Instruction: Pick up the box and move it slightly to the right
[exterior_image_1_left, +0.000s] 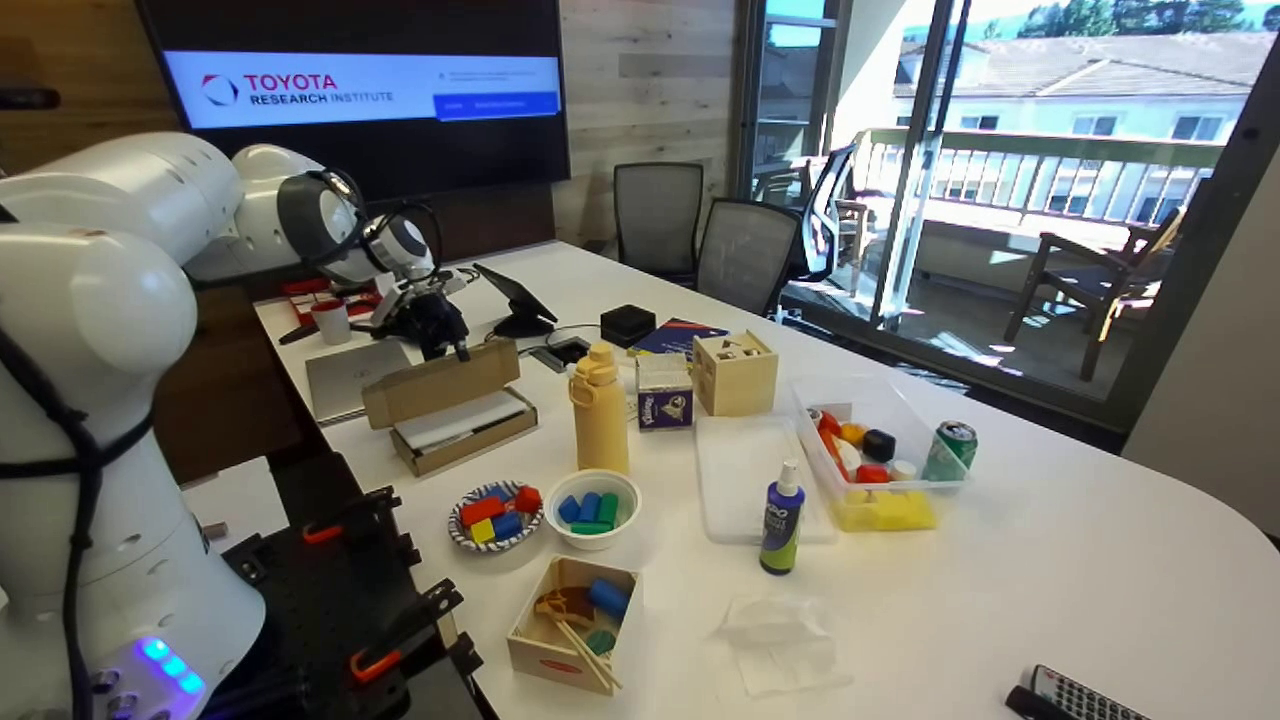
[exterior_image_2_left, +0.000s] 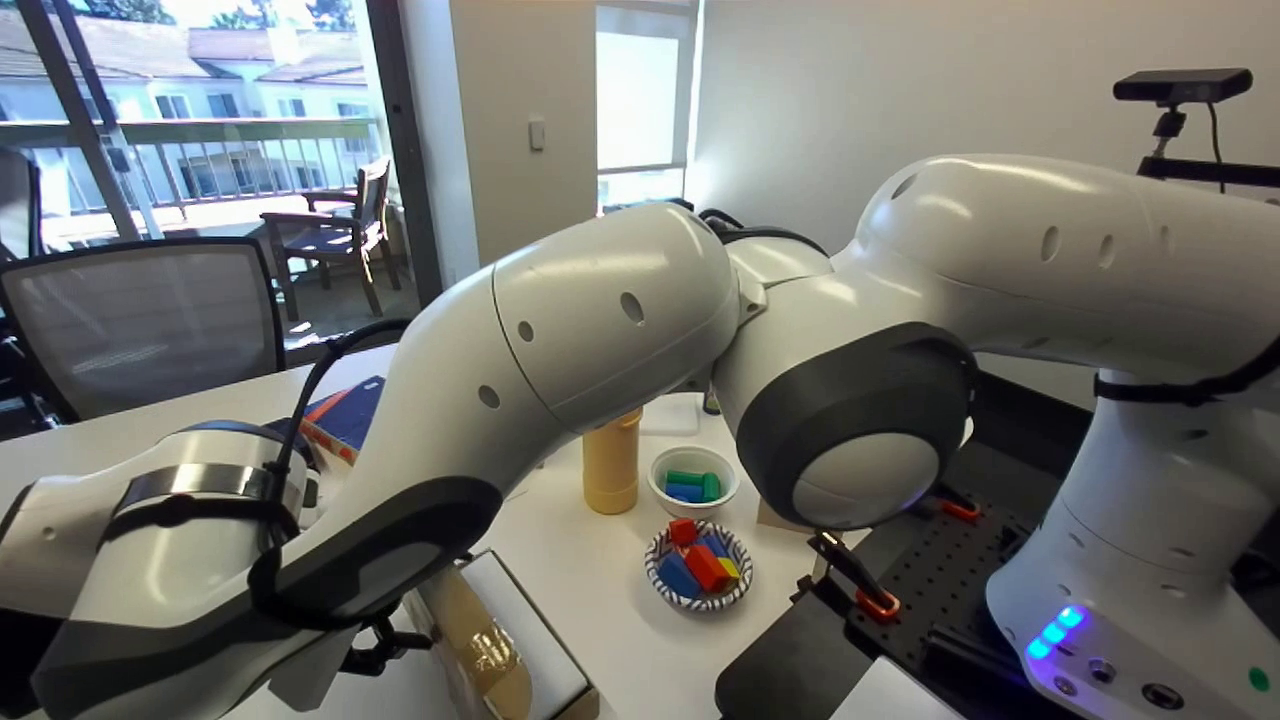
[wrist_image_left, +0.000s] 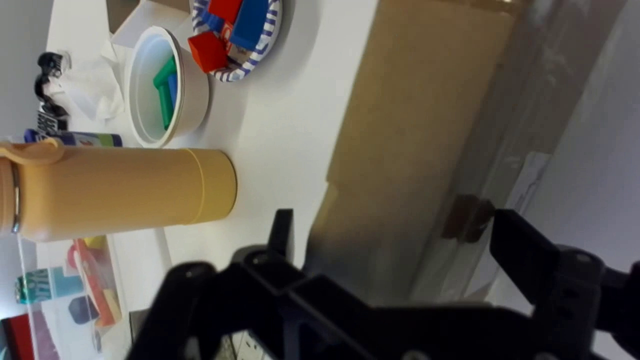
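Cardboard box (exterior_image_1_left: 478, 443), rectangular, lid (exterior_image_1_left: 447, 382) raised, glossy tape (exterior_image_2_left: 488, 652)

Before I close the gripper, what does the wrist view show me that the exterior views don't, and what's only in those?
Only the wrist view: a straight-on look into the open gripper, with cardboard of the box between its fingers in the picture; contact can't be told.

Only the exterior views, both of them: the box's white contents, the white arm and the blue lights on its base.

Shared by all: the box, yellow bottle, white bowl and striped bowl.
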